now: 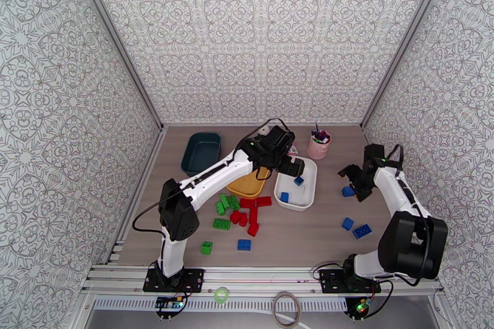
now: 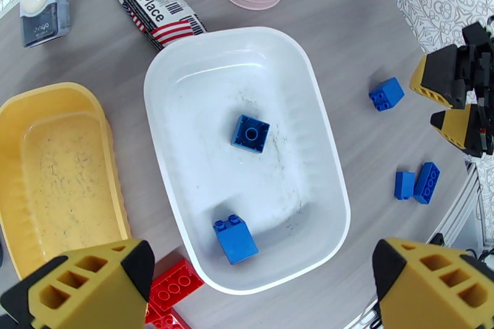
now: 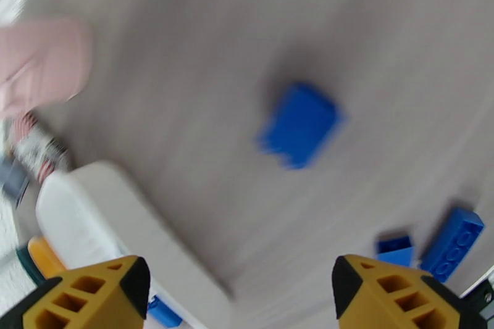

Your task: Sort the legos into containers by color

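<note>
Left gripper is hanging wide open, empty, over white tray; right gripper is gaping empty, blue brick at 12 o'clock.

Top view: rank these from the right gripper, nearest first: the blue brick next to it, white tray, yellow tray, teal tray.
From the right gripper:
1. blue brick: right beside it, on the near side.
2. white tray: to its left, mid-table.
3. yellow tray: further left, just past the white one.
4. dark teal tray: far left, towards the back.
</note>
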`<action>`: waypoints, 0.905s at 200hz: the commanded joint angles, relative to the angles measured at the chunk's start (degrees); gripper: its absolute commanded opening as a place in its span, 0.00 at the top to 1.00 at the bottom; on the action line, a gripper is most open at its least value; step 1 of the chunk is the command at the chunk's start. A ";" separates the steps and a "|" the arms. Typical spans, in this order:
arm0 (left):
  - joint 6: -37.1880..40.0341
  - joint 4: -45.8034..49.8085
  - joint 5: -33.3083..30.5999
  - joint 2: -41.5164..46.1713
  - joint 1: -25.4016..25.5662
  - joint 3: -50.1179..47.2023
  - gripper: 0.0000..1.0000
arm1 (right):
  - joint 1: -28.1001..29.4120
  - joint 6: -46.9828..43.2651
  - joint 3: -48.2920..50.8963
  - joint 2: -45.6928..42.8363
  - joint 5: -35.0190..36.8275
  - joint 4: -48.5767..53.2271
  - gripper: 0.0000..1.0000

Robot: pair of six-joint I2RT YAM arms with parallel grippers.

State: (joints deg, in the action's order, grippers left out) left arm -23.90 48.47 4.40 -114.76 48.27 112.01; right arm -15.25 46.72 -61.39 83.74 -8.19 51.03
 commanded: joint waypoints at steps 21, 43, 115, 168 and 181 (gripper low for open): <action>1.65 1.50 0.95 -1.17 -0.35 1.82 0.01 | -1.37 1.16 -0.40 3.17 -1.08 -2.44 0.18; 1.65 1.23 1.27 -1.00 -1.04 1.43 0.01 | -1.37 1.94 -1.19 5.37 -0.31 -2.69 0.19; 1.32 0.22 2.70 0.27 -3.83 -1.11 0.01 | -1.38 3.80 -4.42 11.93 1.46 -4.11 0.25; 1.22 -0.03 3.25 0.75 -5.55 -1.96 0.01 | -1.28 4.24 -6.79 16.47 2.18 -4.19 0.29; 1.18 -0.10 3.41 0.64 -5.95 -1.94 0.01 | -1.21 4.11 -7.24 17.31 2.58 -4.16 0.29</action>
State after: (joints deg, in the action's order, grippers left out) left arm -23.51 48.66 6.37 -114.76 43.31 110.72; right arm -16.25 50.15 -66.37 99.31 -7.51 46.94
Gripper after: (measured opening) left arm 0.993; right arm 0.713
